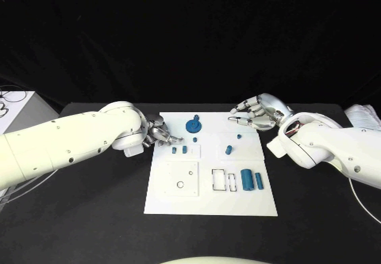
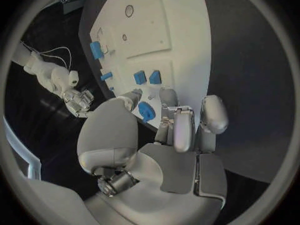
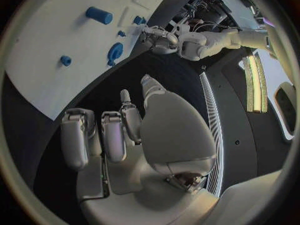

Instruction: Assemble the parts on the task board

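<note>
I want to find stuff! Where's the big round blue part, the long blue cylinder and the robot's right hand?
big round blue part (image 1: pixel 194 126), head view, its middle.
long blue cylinder (image 1: pixel 247 179), head view, mid-length.
right hand (image 1: pixel 255 114), head view, its curled fingers.

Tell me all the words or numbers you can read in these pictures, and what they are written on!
There are none to read. The white task board shows only black outlines of shapes, no letters or numbers. The blue parts, the left hand and the right hand carry no writing that shows.

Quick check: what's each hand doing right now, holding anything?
Left hand: open, holds nothing, fingers over the task board edge.
Right hand: nearly shut, holds nothing.
</note>
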Available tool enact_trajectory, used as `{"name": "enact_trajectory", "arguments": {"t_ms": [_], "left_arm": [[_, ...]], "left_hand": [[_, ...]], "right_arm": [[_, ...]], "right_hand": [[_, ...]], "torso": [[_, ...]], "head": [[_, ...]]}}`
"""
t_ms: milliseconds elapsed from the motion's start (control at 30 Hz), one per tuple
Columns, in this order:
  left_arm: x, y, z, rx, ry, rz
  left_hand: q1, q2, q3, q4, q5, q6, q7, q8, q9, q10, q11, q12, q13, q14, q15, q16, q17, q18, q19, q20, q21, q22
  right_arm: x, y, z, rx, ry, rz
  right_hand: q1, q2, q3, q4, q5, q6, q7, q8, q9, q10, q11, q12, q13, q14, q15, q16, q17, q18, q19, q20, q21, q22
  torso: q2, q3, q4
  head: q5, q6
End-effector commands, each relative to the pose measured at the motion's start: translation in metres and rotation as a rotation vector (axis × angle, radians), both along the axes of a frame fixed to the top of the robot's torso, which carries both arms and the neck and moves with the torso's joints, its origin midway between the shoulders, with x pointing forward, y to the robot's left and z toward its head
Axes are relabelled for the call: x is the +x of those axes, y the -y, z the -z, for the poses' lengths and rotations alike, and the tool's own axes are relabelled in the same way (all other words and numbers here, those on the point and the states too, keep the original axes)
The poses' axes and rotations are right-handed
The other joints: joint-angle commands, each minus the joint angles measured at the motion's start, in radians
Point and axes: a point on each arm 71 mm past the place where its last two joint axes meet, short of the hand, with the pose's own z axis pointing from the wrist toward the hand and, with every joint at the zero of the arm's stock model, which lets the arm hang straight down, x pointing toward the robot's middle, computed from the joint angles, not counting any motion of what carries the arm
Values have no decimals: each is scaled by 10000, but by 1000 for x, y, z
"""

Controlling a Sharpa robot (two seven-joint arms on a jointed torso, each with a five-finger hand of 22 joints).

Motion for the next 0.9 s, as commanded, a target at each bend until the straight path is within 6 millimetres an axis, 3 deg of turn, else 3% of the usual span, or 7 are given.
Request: {"name": "enact_trajectory", "arguments": {"t_ms": [33,100,200,333,533,733,900], "left_arm": [[2,-1,-5,-1068,410,-427],[3,-1,-8,-1473,669,-391],[4,4,-15,-2619,1258,-32],[3,16,-24,-3979,2330,883],[-5,33,-30,-4501,4044,2622],[-8,45,-26,-3940,4665,3625],[-8,54,-19,-3243,4714,4102]], "left_hand": [[193,150,-165,-8,83,-225,58,-96,-79,-334,80,-232,-369,144,111,-236,-46,217,-325,32,-229,-352],[471,287,-237,-2,119,-387,144,-141,-158,-501,157,-268,-436,16,184,-407,-322,274,-533,94,-409,-615],[1504,475,9,-105,145,-1173,499,-418,-393,-1374,500,-620,-679,-1169,485,-1797,-2310,711,-2451,296,-1905,-2842],[3720,189,992,-617,138,-1917,948,-737,-900,-2778,938,-1240,-1241,-3742,918,-4129,-5270,920,-4043,716,-3504,-4396],[4433,-379,1930,-1043,75,-1635,1137,-1481,-1965,-3124,1189,-2063,-2289,-4196,1119,-4233,-5725,986,-4155,974,-3980,-4643],[4251,-680,1769,-1128,-4,-1916,1167,-2016,-2537,-3595,1258,-2752,-2967,-4399,1224,-4141,-5926,966,-4244,1055,-4135,-4694],[4243,-702,1598,-1175,-9,-1832,1176,-2047,-2658,-3686,1294,-2796,-3093,-4400,1257,-3957,-5939,973,-4254,1098,-4156,-4690]], "right_arm": [[0,-1,-1,1,109,-117],[0,-1,-1,1,112,-110],[0,0,-1,3,122,-102],[0,0,-1,15,147,-86],[1,1,-2,60,227,-39],[1,2,-2,105,288,-17],[1,1,-2,124,317,-19]], "right_hand": [[-109,11,54,11,51,-93,-5,45,11,-59,-13,-31,446,693,22,-47,1137,93,356,-8,-31,1789],[-109,11,54,11,51,-93,-5,45,11,-59,-13,-31,446,693,22,-47,1137,93,356,-8,-31,1789],[-118,17,58,13,53,-97,-5,45,11,-63,-13,-39,440,691,22,-54,1124,97,347,-9,-49,1777],[-118,18,60,12,54,-97,-5,46,11,-69,-13,-47,433,688,22,-61,1111,100,342,-9,-57,1771],[-94,35,87,-3,82,-105,-5,47,12,-190,-15,-213,288,633,21,-175,893,167,196,-10,-306,1590],[-43,44,182,-16,161,-153,-2,46,15,-506,-17,-667,-96,500,13,-454,450,285,-73,-17,-781,1257],[-28,39,219,-18,200,-172,-1,46,17,-569,-17,-769,-182,464,9,-542,324,323,-159,-20,-944,1145]], "torso": [[5,9,-10],[9,6,-10],[11,7,-6],[9,4,0],[0,8,-15],[-17,17,7],[-1,18,-2]], "head": [[-14,20],[-29,30],[-37,54],[-70,74],[-99,118],[-108,157],[-116,193]]}}
